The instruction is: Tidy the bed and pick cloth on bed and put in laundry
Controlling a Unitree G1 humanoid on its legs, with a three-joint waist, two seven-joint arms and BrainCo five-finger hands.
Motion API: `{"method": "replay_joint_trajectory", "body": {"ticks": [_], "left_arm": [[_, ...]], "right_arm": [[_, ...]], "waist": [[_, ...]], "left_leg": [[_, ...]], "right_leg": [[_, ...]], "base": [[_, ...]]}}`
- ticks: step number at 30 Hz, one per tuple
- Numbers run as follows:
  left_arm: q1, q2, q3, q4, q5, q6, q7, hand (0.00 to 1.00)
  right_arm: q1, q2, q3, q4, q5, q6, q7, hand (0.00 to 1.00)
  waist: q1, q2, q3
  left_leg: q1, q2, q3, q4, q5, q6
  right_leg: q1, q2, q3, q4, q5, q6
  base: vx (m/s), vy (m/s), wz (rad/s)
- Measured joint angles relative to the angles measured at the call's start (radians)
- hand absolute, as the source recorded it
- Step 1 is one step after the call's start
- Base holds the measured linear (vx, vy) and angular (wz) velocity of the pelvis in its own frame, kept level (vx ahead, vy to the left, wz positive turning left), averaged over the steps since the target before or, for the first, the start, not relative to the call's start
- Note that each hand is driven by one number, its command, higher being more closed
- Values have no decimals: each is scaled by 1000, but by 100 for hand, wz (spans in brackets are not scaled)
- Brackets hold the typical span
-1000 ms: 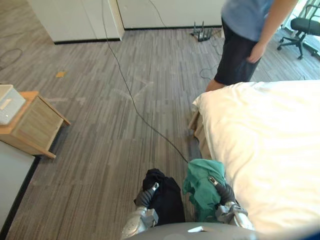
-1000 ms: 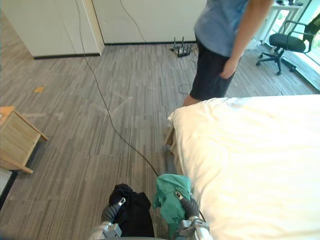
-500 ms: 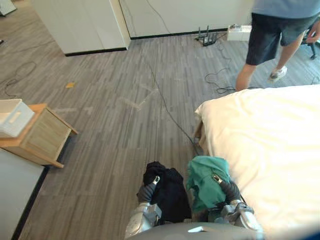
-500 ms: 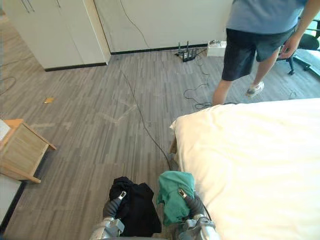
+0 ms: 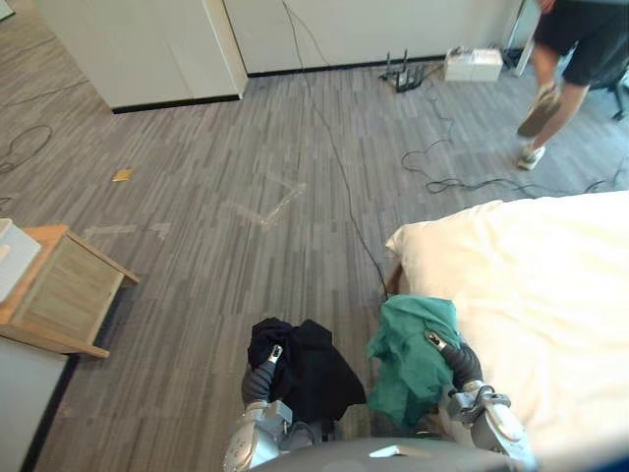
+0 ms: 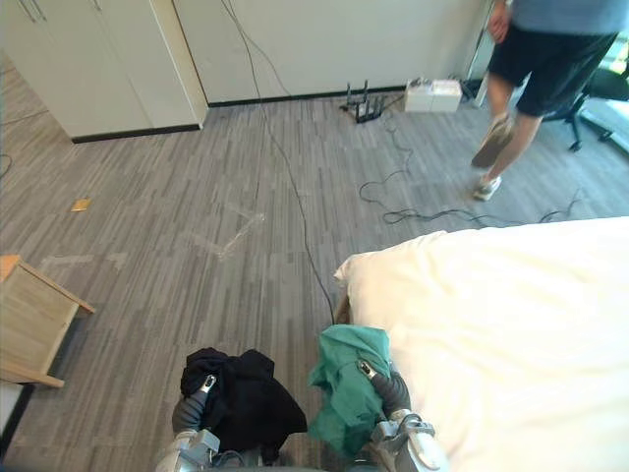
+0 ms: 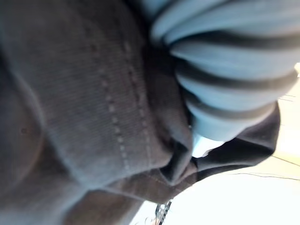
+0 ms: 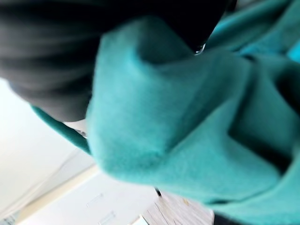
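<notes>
A black cloth is bunched over my left hand low in the eye views, above the floor. Beside it a green cloth hangs draped over my right hand, next to the corner of the bed. Up close, the left wrist view has dark stitched fabric against the ribbed cover. In the right wrist view the green fabric wraps the hand. The bed's white duvet lies smooth, with no loose cloth on the part I see.
A person walks at the far right, beyond the bed. A wooden bedside cabinet stands at the left. White cupboards line the back wall. Cables and a router lie on the grey wood floor.
The person has walked away from the bed's corner toward the far right. The camera has shifted. Both cloths stay on my hands.
</notes>
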Motion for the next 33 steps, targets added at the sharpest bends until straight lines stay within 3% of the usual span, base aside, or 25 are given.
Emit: {"method": "replay_joint_trajectory", "body": {"ticks": [1,4,6,7,8,10,11,12,13,15,18,20,23,25,27,28,29,30,33], "left_arm": [[3,1,-16,4,-18,-2,15,100],[-32,-2,-17,-2,-29,-18,33,100],[-51,-1,-17,-1,-29,-19,33,100],[-51,-2,-18,-1,-29,-19,33,100],[-52,-2,-17,-2,-29,-19,33,100],[-49,2,-16,-2,-29,-20,33,100],[-46,8,-15,-2,-28,-20,33,100],[-42,6,-18,-3,-26,-20,32,100],[-33,13,-17,-4,-20,-20,32,100],[2,19,-18,-26,-15,-21,33,100],[20,26,-19,-51,-11,-25,33,100],[5,33,-20,-47,-9,-19,33,100],[-27,39,-16,-14,-6,-2,32,100],[-31,49,-15,12,-5,3,29,100],[-12,56,-9,12,-5,4,23,100],[-4,55,-6,29,-6,6,10,100],[-4,45,-8,37,-6,7,4,100],[-7,43,-10,37,-5,7,-5,100],[-6,34,-16,40,-6,7,-39,100]], "right_arm": [[16,-6,2,12,-1,-3,2,100],[15,-14,37,1,-9,-3,3,100],[-2,-5,40,-1,-11,-2,3,100],[-1,-4,40,-2,-12,-2,4,100],[-1,-2,40,-4,-21,-1,12,100],[1,14,38,-9,-26,2,17,100],[-2,18,35,-11,-40,2,18,100],[-2,26,36,-9,-51,1,18,100],[5,29,50,-7,-61,1,18,100],[33,30,74,-8,-62,-5,17,100],[62,36,88,-2,-62,-12,15,100],[65,37,88,9,-60,-20,3,100],[60,38,88,23,-57,-21,-16,100],[58,45,88,22,-54,-22,-29,100],[48,56,88,20,-51,-22,-40,100],[41,51,84,22,-46,-20,-51,100],[18,47,82,19,-46,-17,-59,100],[3,45,77,14,-44,-17,-64,100],[-33,33,77,-2,-5,-9,-74,100]], "waist": [[4,-6,4],[6,-35,7],[21,-49,11],[24,-55,6],[34,-69,-10],[38,-82,-20],[37,-93,-23],[37,-96,-25],[34,-92,-25],[31,-74,-39],[29,-69,-47],[26,-70,-45],[3,-55,-36],[3,-62,-34],[4,-82,-40],[0,-77,-36],[3,-40,-29],[-1,-29,-23],[-8,-24,-18]], "left_leg": [[27,-8,43,-24,86,68],[-15,-38,66,75,-17,104],[-13,-57,79,128,-82,158],[-7,-65,80,129,-94,165],[17,-95,73,121,-123,192],[39,-121,61,108,-140,209],[73,-151,41,83,-153,219],[105,-167,20,60,-159,220],[166,-179,-10,20,-161,221],[248,-179,-55,-42,-160,220],[353,-180,-135,-107,-160,219],[389,-173,-182,-118,-167,205],[459,-125,-230,-123,-193,159],[507,-94,-228,-124,-225,102],[532,-92,-226,-122,-247,65],[559,-63,-229,-108,-276,29],[555,-26,-223,-93,-277,20],[549,-13,-223,-86,-271,16],[535,24,-218,22,-212,24]], "right_leg": [[43,-14,-11,-3,-22,29],[54,-66,-45,9,3,65],[49,-96,-47,39,53,96],[42,-106,-47,60,69,111],[10,-138,-37,164,113,147],[-35,-167,-19,287,145,169],[-116,-201,10,470,213,163],[-188,-218,39,629,240,167],[-271,-216,53,835,211,171],[-345,-184,10,941,149,129],[-454,-133,-76,877,14,58],[-521,-103,-110,777,-25,10],[-563,-31,-110,478,12,-2],[-574,0,-95,226,175,-17],[-582,-1,-80,116,280,-9],[-578,13,-76,142,388,-108],[-583,34,-90,184,359,-122],[-593,36,-100,217,327,-129],[-619,31,-119,400,158,-156]], "base": [[377,239,26],[369,232,8],[457,268,-5],[459,261,15],[377,207,23],[323,167,34],[325,161,45],[395,179,62],[331,144,54],[358,130,64],[382,44,74],[337,-54,84],[388,-120,92],[460,-205,68],[398,-244,42],[542,-365,32],[455,-308,29],[359,-264,24],[452,-327,15]]}}
